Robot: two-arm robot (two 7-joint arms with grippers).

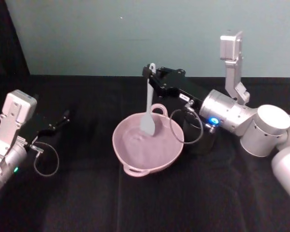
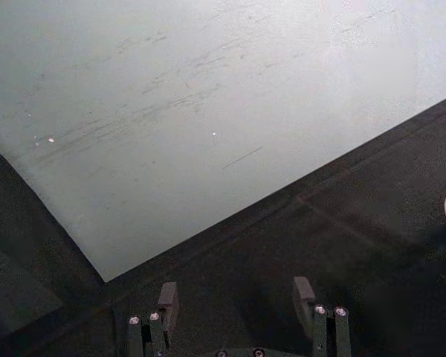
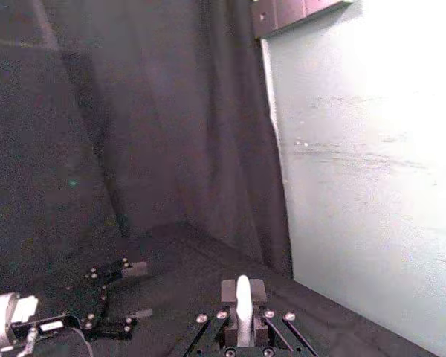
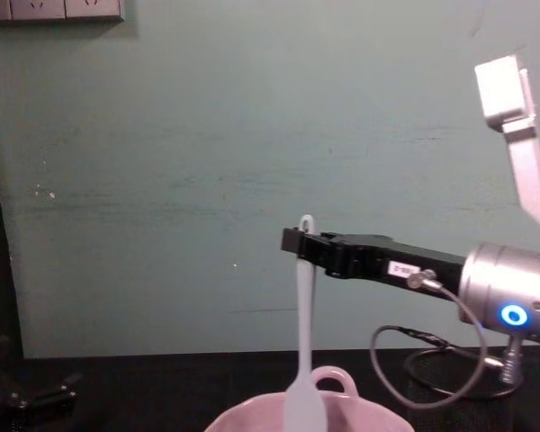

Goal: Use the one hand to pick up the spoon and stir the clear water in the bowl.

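The bowl (image 1: 120,153) sits in the middle of the worktop (image 1: 87,203), its water (image 1: 142,147) barely showing. The spoon (image 1: 149,104) stands upright, with its head down inside the bowl toward 1 o'clock. The right gripper (image 1: 151,73), reaching in from 3 o'clock, is clenched on the top of the handle. Stirring looks to be in hand, and the next move calls for circling the spoon without clipping the rim. The left gripper (image 1: 63,118) rests released at 9 o'clock.

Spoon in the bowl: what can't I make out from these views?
- Water: head view, colourless against the pink bowl; level unreadable.
- Spoon head: chest view, cut by the bottom edge; dipping depth unclear.
- Spoon's length: right wrist view, hidden behind the right gripper clamping it.
- Left gripper: parked left, open.
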